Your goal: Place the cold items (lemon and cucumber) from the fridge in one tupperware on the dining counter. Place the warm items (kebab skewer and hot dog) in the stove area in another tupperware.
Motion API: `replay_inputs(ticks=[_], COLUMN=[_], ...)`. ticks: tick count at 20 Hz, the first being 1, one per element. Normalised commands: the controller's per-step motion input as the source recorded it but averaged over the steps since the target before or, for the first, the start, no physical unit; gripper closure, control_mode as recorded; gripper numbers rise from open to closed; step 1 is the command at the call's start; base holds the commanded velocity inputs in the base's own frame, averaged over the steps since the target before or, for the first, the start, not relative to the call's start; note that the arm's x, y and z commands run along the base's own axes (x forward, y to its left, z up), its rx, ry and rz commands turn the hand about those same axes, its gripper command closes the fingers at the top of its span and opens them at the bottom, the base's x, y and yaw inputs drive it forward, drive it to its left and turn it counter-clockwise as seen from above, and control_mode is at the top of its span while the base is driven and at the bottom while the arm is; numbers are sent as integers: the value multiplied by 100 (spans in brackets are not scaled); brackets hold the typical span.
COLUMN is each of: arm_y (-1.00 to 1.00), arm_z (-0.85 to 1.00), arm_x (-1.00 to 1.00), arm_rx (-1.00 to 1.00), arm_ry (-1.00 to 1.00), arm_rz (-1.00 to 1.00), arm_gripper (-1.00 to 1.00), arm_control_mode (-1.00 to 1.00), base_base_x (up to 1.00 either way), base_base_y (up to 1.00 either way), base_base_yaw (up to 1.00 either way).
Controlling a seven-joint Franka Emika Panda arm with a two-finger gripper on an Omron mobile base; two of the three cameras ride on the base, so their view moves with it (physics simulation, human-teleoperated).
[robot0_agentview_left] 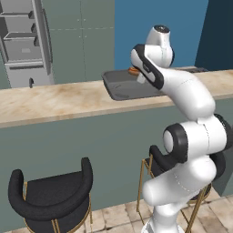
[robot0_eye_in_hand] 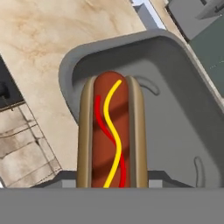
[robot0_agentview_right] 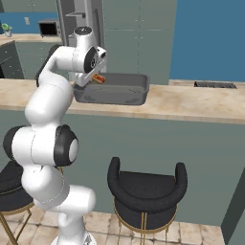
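The hot dog (robot0_eye_in_hand: 111,131) is held clamped in the hand (robot0_eye_in_hand: 111,186), whose jaws are closed against the bun's sides at its near end. It is seen suspended over the inside of the grey tupperware (robot0_eye_in_hand: 183,109), which rests on the marble bench (robot0_agentview_left: 54,100); from the right base view, the hot dog (robot0_agentview_right: 98,78) hangs just above the container's far left area.

The step in hand is judged to be the drop-off. It would be best done by lowering the hot dog until it is close to the container floor, well inside the rim, before the jaws are parted, so that a bounce over the wall is avoided.
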Motion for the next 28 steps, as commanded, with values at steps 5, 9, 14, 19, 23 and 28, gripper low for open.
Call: replay_inputs(ticks=[5, 9, 14, 19, 23, 28], arm_y=[0, 0, 0, 0, 0, 0], arm_z=[-34, -30, -26, -21, -18, -21], arm_x=[38, 42, 43, 38, 35, 25], arm_rx=[-3, 0, 0, 0, 0, -4], arm_ry=[0, 0, 0, 0, 0, 0], arm_rz=[0, 0, 0, 0, 0, 0], arm_gripper=[100, 100, 100, 100, 100, 100], arm_control_mode=[-100, -100, -100, -100, -100, -100], base_base_x=[0, 0, 0, 0, 0, 0], base_base_y=[0, 0, 0, 0, 0, 0], base_base_yaw=[0, 0, 0, 0, 0, 0])
